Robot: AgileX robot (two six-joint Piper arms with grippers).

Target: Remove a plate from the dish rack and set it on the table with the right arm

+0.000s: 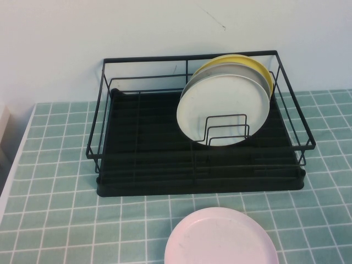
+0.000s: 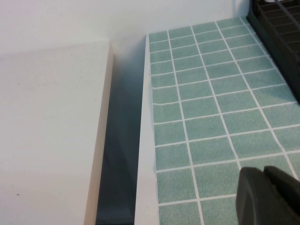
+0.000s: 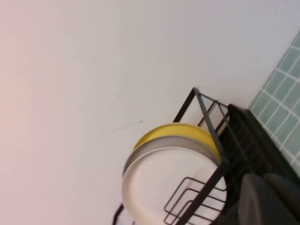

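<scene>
Cream-white plate (image 1: 223, 113) leans in rack (image 1: 137, 165) near surface (image 1: 55, 165) back edge. Left hand (image 2: 268, 196) and right hand (image 3: 269, 199) each shut, off-surface. Risk: dividers (image 1: 225, 132) snagging the rim.

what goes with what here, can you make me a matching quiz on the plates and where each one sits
Things:
1. cream plate
2. grey plate
3. yellow plate
4. pink plate

Places:
A. rearmost in the rack
B. flat on the table
C. front of the stack
D. middle of the stack

Pairs: 1-C, 2-D, 3-A, 4-B

Left claw hangs over the table's left edge; right claw faces the rack.
</scene>
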